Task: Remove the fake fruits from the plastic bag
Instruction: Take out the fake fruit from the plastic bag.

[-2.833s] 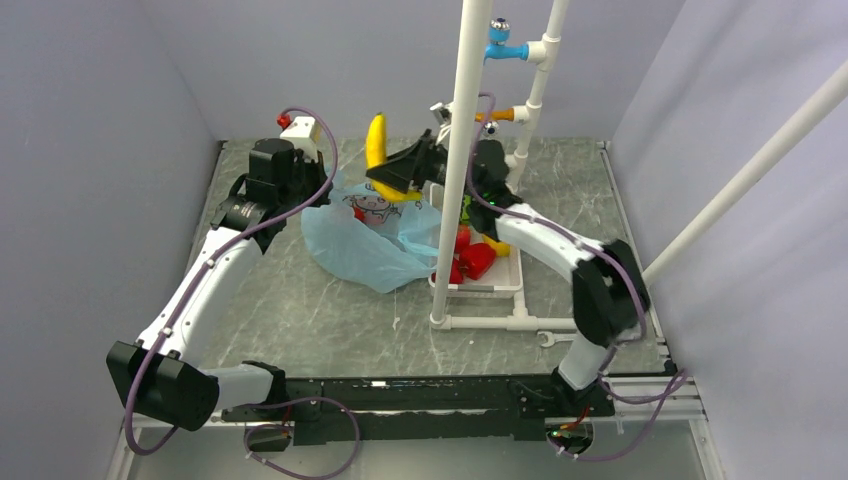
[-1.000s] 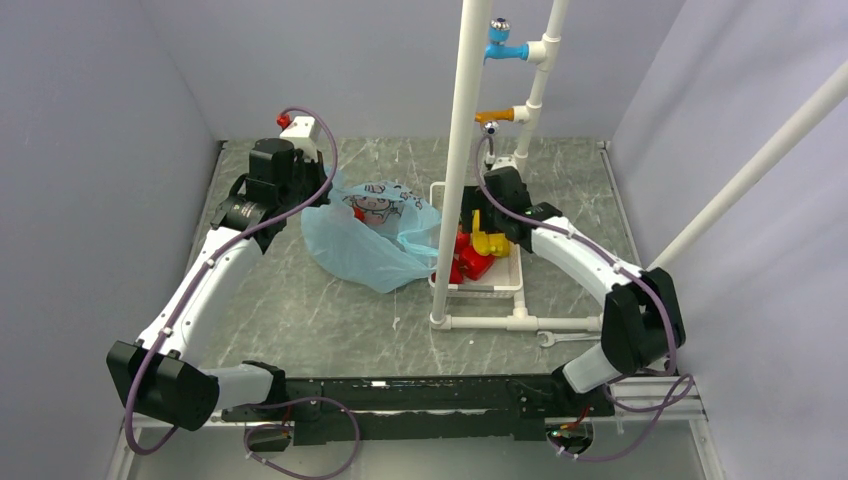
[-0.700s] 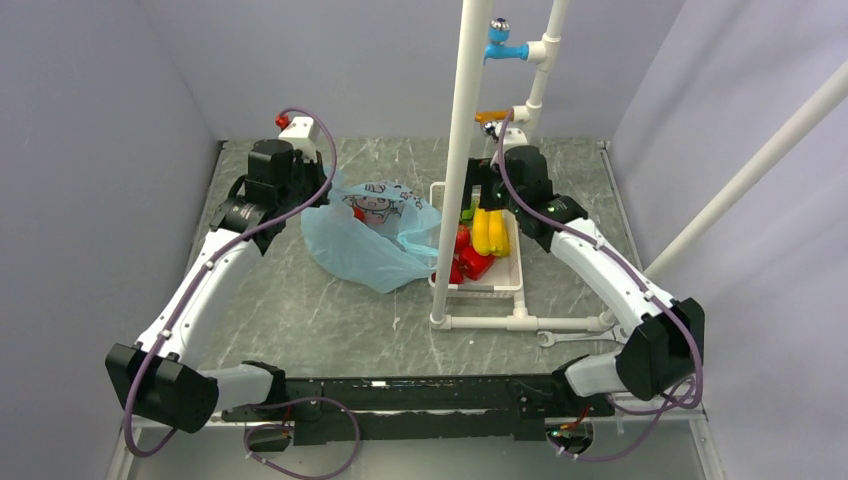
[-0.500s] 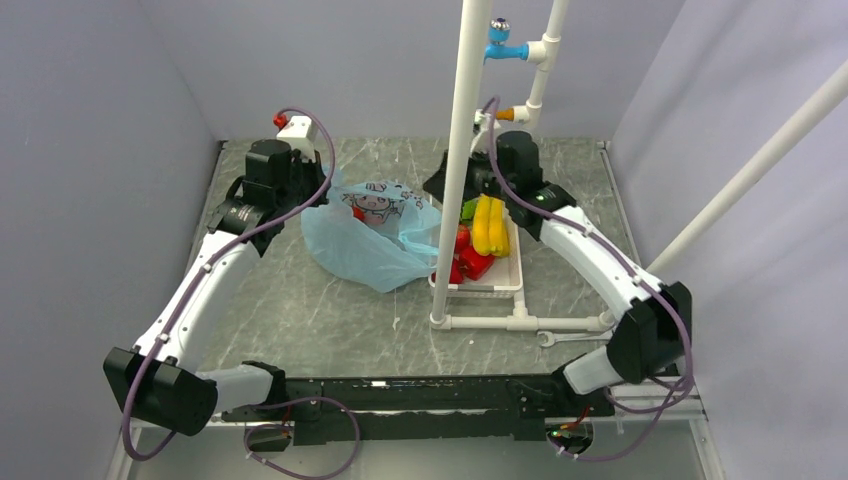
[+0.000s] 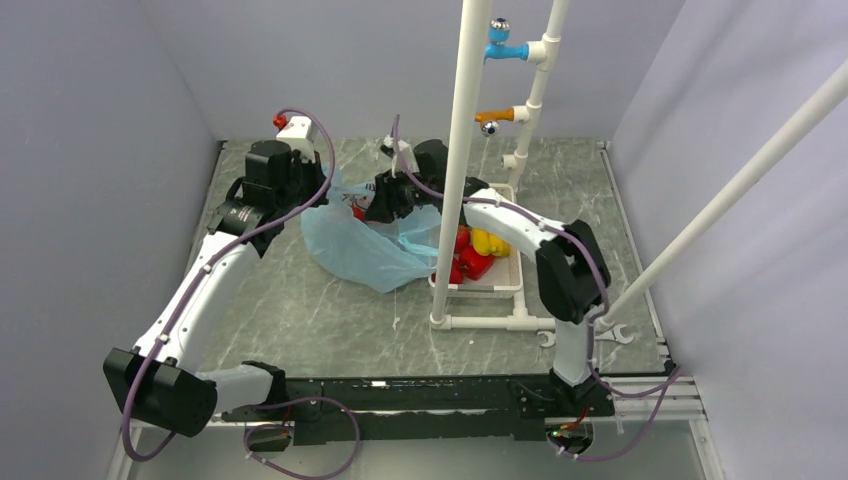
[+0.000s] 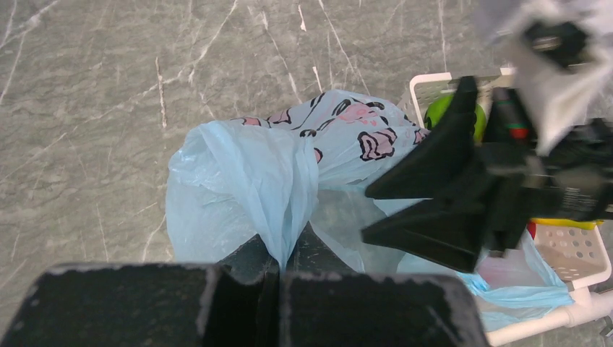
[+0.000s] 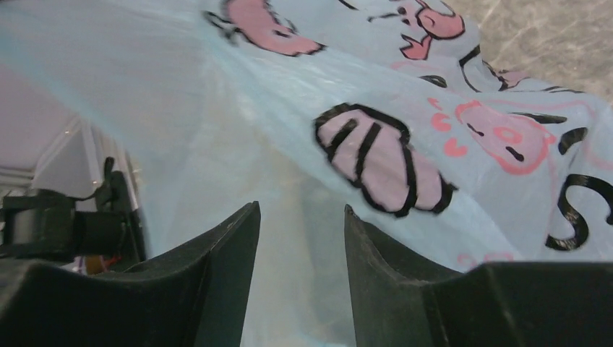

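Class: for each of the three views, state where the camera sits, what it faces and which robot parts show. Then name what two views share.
Top external: high behind the bases, looking down on both arms, the plastic bag and white basket.
Left wrist: above the left gripper, shut on the bag, facing down; the right gripper shows too.
Right wrist: behind the open right gripper, facing the bag closely.
Shared: both wrist views show the bag.

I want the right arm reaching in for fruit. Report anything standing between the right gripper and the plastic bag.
Nothing visible. The right gripper is at the plastic bag, jaws apart, only printed blue film ahead. The white pipe stands beside its arm, toward the basket, not between them.
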You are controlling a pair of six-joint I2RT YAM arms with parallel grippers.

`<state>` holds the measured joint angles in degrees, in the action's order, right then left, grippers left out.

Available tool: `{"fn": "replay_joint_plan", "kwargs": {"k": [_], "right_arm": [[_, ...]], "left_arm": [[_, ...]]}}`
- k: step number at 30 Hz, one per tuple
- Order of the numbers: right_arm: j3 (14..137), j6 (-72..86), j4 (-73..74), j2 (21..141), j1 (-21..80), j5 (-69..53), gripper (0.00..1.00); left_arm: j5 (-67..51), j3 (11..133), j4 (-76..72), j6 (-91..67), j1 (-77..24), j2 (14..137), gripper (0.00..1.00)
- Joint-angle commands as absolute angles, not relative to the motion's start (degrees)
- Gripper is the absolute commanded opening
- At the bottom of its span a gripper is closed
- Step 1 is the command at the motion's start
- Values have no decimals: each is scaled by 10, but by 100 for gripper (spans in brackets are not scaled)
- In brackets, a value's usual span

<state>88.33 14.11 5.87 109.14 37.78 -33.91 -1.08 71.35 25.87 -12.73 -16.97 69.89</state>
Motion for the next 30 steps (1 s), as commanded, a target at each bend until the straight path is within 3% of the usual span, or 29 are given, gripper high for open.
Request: {"fn": "replay_joint_plan", "kwargs": {"k": [1,8,12,20,30], "right_arm": [[936,128,30,1131,403,-303,49],[955,95,10,1185,440,-193,65],[938,105,-10,1188,441,-163,71],[822,85,-100,1141,464,-106,98],[707,36,-236,1128,510,-46,100]], "left_arm": [[-25,702,211,-115,-172,668,0],[9,711,231,-130,-184,659,0],[124,723,312,-153,-252,659,0],[138,533,360,-244,-252,482,0],[133,353,333,-331,-252,336,0]]}}
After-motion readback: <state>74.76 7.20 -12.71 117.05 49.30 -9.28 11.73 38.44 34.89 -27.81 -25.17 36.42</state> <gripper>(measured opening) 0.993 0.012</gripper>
